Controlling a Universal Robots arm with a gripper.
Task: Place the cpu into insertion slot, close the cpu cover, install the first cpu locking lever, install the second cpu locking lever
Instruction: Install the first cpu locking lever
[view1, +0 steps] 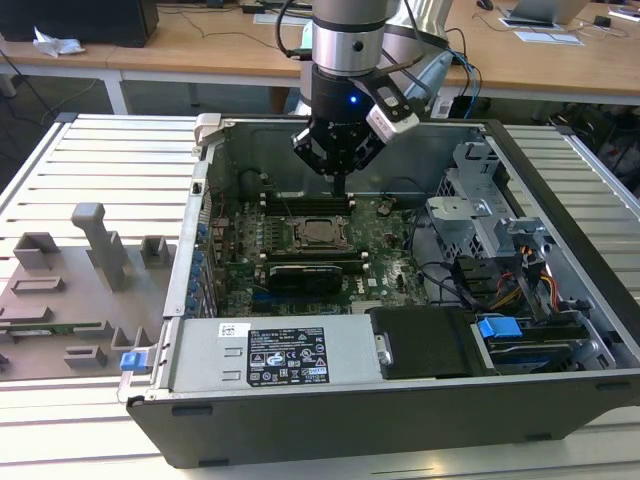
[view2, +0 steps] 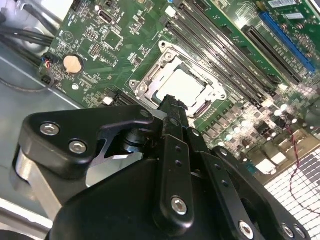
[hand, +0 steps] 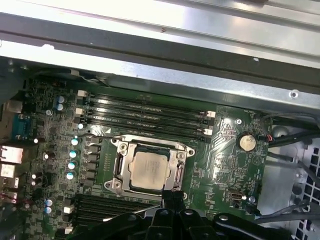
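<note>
The cpu (hand: 150, 170) (view2: 182, 87) (view1: 320, 232), a silvery-grey square chip, lies flat in the insertion slot (hand: 114, 184) on the green motherboard. The cpu cover (hand: 121, 167) (view2: 150, 80), a silvery frame, lies down around the chip. A thin metal lever (hand: 100, 136) runs along the socket side nearest the memory slots. My gripper (view1: 340, 185) (view2: 172, 102) (hand: 172, 200) hangs just above the board beside the socket. Its black fingers are shut together with nothing between them. In the second wrist view the fingertips overlap the socket's edge.
The motherboard sits inside an open computer case (view1: 470, 400). Long black memory slots (hand: 145, 112) run beside the socket, and a black expansion card (view1: 310, 275) lies on its other side. A power supply (view1: 270, 355), drive cages (view1: 480, 200) and cables (view1: 500, 285) crowd the case. Grey fixtures (view1: 70, 290) stand at the exterior view's left.
</note>
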